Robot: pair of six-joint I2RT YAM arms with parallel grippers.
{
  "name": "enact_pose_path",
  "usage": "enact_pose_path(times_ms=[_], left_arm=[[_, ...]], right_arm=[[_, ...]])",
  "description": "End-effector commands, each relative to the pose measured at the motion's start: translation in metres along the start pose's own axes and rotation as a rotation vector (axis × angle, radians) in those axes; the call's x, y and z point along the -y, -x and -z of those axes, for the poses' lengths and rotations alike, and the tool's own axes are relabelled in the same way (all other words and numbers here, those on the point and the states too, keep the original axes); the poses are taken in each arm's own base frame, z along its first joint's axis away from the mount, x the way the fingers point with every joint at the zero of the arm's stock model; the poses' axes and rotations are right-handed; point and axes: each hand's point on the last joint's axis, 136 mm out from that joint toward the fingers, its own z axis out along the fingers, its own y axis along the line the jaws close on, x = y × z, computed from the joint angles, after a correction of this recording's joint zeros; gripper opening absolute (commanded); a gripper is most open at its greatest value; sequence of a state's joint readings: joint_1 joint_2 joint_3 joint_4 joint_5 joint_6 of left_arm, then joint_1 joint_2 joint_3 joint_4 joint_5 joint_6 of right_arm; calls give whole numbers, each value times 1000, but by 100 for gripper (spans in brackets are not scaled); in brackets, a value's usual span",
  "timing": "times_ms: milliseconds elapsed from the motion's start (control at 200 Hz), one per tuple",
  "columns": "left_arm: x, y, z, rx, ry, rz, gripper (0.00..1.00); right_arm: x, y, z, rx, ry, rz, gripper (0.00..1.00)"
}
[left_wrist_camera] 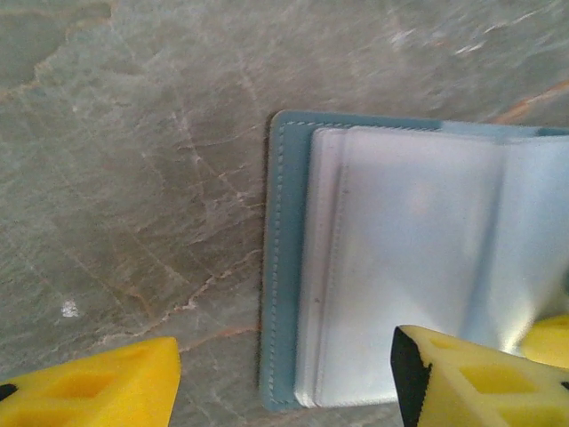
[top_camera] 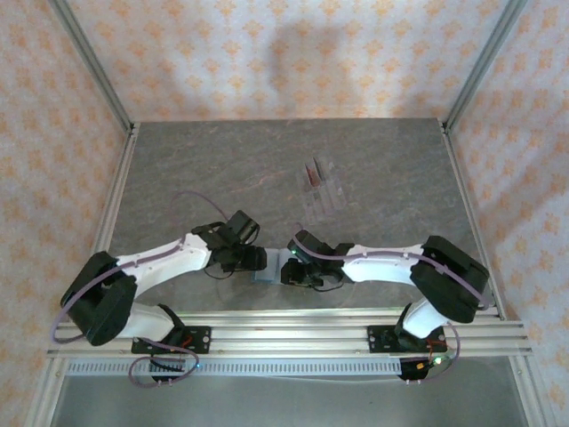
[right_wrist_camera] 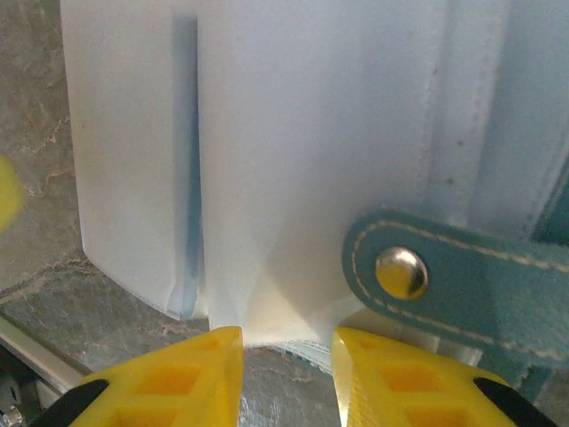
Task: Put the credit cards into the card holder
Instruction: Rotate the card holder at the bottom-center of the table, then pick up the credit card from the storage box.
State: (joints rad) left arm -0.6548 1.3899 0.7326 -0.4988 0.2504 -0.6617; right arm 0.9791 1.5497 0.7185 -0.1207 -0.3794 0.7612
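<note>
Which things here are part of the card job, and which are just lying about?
Job:
teal stitched fold-over card holder, lying open
thin dark-red cards, standing upright

Lying about:
clear slotted plastic rack holding those cards
grey marbled tabletop

The grey-green marbled stone bench [left_wrist_camera: 133, 178] is occupying the left and top of the view. A teal blue-grey fold-over card holder [left_wrist_camera: 283, 267] is lying open and flat on it, with its pale-stitched left border showing. Clear, pale plastic sleeves [left_wrist_camera: 409, 258] are lying across its inside, their stacked edges stepping in from the left. The left pincer [left_wrist_camera: 284, 387] is standing with its jaws wide apart. One yellow plastic finger [left_wrist_camera: 89, 387] is sitting over bare bench at lower left, and the other finger [left_wrist_camera: 480, 387] is overlapping the sleeves' lower edge. Contact cannot be determined. A blurred yellow patch [left_wrist_camera: 547, 342] is showing at the right edge, unidentified.
</note>
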Motion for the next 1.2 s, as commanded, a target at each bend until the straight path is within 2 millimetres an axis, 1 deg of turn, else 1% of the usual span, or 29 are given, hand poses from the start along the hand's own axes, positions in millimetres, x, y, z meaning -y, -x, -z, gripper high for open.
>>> enact_pose_path(times_ms=[0,160,300,405,475,590,636,711,806,861,961,1026,1196], left_arm=[[9,14,-1,39,0,-36,64],[14,18,-7,28,2,-43,62],[19,20,-10,26,-16,-38,59],[21,20,-10,25,-33,-30,57],[22,19,-10,27,-43,-26,57],[25,18,-11,24,-53,-30,57],[27,17,-12,21,-58,-32,57],[29,16,-13,20,-59,-38,56],[27,12,-15,16,-45,-39,54],[26,10,-15,17,-44,-33,53],[23,5,-17,16,-39,-21,53],[20,2,-20,14,-28,-16,52],[13,-3,-28,8,-10,-2,49]], right_arm=[[39,8,-3,12,-145,-4,32],[46,21,10,25,-162,-1,33],[40,23,22,10,-146,19,33],[30,25,40,21,-119,28,34],[25,30,55,39,-102,27,36],[26,39,74,68,-114,25,38],[26,49,82,95,-122,31,39],[31,74,93,139,-130,17,41],[39,115,110,197,-159,-4,40],[41,143,122,253,-187,-2,40],[45,186,136,303,-240,4,40],[51,206,138,308,-309,20,40],[54,257,135,337,-411,75,39]])
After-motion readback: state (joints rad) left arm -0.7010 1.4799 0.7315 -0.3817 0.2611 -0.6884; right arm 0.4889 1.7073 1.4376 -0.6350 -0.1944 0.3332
